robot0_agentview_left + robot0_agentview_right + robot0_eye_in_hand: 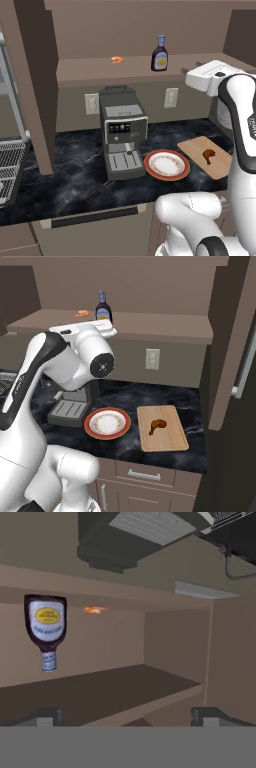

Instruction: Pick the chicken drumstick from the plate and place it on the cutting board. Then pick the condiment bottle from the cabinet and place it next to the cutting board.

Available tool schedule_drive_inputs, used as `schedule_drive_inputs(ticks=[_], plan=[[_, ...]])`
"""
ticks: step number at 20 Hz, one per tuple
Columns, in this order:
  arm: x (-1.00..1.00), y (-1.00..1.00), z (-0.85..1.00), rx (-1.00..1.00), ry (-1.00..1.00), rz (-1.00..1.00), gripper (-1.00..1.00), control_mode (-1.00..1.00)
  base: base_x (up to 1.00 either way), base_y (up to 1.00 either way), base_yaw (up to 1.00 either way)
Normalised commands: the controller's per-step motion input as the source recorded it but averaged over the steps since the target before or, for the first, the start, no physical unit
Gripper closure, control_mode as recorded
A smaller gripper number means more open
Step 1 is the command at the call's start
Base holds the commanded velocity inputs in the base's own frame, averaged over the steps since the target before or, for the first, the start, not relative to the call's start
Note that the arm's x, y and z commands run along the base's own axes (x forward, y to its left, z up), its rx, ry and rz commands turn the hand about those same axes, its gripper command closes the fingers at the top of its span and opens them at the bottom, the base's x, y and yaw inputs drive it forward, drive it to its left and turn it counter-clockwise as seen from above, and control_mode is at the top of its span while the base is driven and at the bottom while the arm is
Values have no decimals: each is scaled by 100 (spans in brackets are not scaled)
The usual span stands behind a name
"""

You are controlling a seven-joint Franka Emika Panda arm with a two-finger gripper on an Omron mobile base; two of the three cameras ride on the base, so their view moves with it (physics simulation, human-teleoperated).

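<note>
Dark marble bench carries the cutting board at its right end, the chicken drumstick on it. Fingers stand wide apart, empty, facing the condiment bottle upright on the cabinet shelf. Rigid, smooth, likely light; its broad labelled body suits the grip.

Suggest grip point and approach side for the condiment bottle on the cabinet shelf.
Grip the condiment bottle around its wide labelled body, below the narrow neck. It stands upright on the cabinet shelf, so come level from the open front; the hand is open.
</note>
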Motion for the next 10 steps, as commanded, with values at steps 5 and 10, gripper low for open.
schedule_drive_inputs(ticks=[5, 10], plan=[[0, 0, 18, 0, 0, -3, -100, -100, 0, 0, 0], [6, 0, 10, 0, 2, -3, -100, -100, 0, 0, 0]])
